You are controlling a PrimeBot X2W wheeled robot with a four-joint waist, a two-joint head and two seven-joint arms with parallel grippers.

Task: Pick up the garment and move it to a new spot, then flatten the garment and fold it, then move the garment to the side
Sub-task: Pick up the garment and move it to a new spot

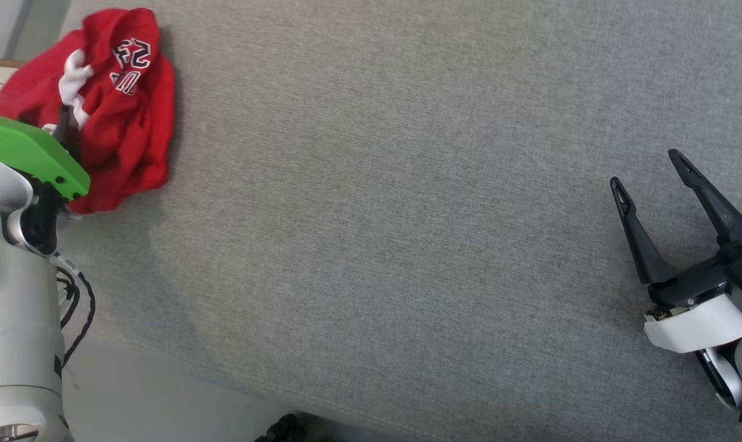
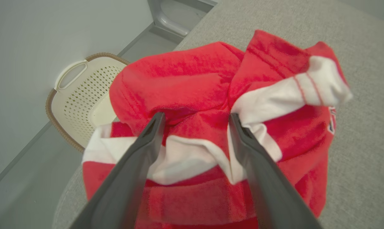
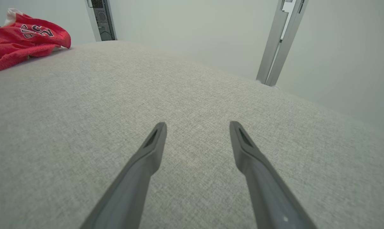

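While your left claw (image 2: 196, 117) stands spread wide over the crumpled red jersey (image 2: 179, 73), its two dark fingertips (image 2: 158, 122) sit down among the folds, with a hump of red cloth and a strip of white trim between them; the jaws are not pinching anything. You find the jersey bunched in a heap at the far left corner of the grey fabric-covered desk (image 1: 408, 215), with its white trim and dark numerals facing up. In your head view, the green cover (image 1: 27, 153) on the left wrist hides most of that claw. Just past the desk's edge, beyond the jersey, a cream perforated laundry basket (image 2: 80, 95) with a brown woven rim stands on the floor. Your right claw (image 1: 646, 167) is well apart from the jersey, at the right side of the desk, and its fingers are also spread and hold nothing, pointing across bare grey fabric.
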